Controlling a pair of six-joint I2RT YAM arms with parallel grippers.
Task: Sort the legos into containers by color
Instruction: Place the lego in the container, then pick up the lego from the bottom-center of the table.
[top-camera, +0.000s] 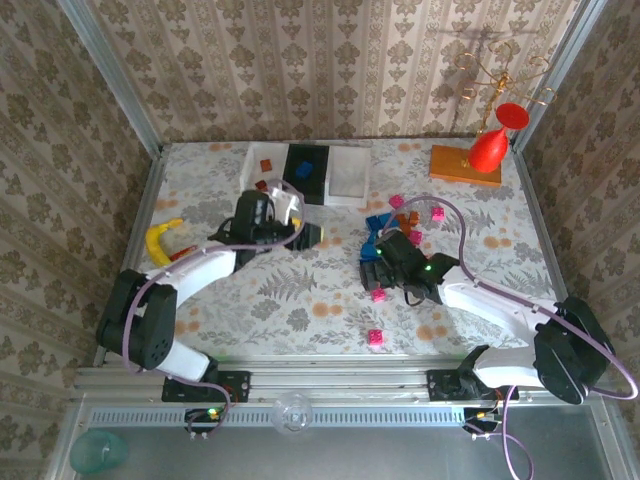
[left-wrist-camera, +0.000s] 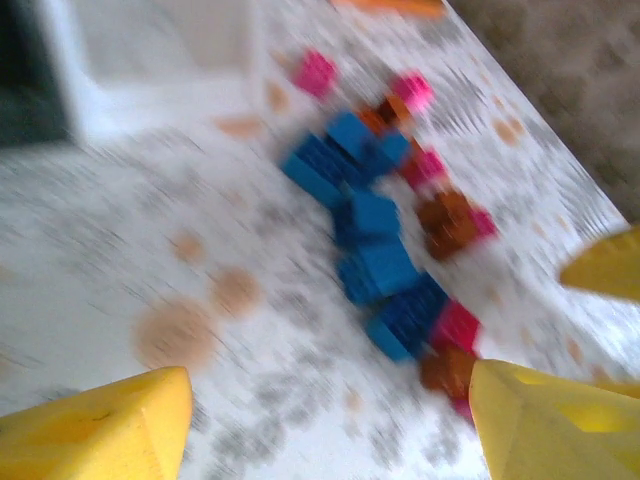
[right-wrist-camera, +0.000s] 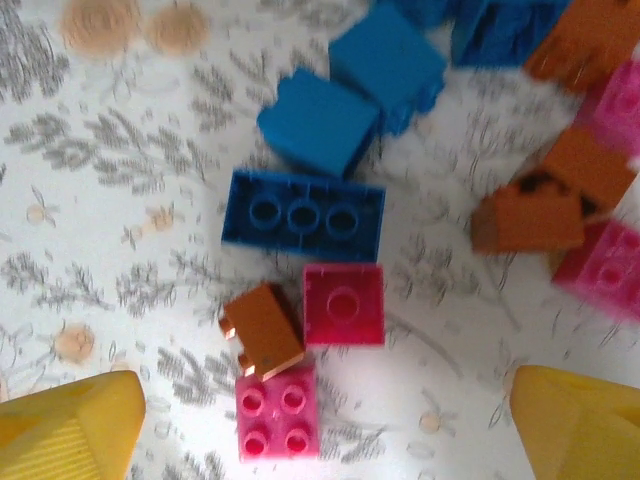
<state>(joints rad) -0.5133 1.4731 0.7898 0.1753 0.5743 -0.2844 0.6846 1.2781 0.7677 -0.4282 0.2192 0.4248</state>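
Left gripper (top-camera: 303, 236) sits at 6 o'clock of the containers (top-camera: 347, 201), just short of them, jaws wide, nothing held. Wrist view is blurred: its yellow fingers (left-wrist-camera: 100, 430) are apart over bare table (left-wrist-camera: 120, 250), with the legos (left-wrist-camera: 375, 265) pile up at 12-1 o'clock. Right gripper (top-camera: 372, 268) is at 7 o'clock of that pile, jaws wide, holding nothing. A magenta four-stud brick (right-wrist-camera: 278, 415) lies between its fingers (right-wrist-camera: 70, 430), untouched by them. It touches an orange-brown brick (right-wrist-camera: 262, 328) and sits just below an upside-down magenta four-stud brick (right-wrist-camera: 343, 303), upside-down blue eight-stud brick (right-wrist-camera: 303, 215) farther toward 12. Orange-brown bricks are in the left white bin (top-camera: 255, 160), blue ones in the black bin (top-camera: 318, 152). Loose magenta bricks (top-camera: 375, 337) lie at 6 o'clock of the right gripper. Yellow banana toy (top-camera: 160, 240) is at 9 o'clock of the table, orange base (top-camera: 462, 166) with red bulb at 1 o'clock.
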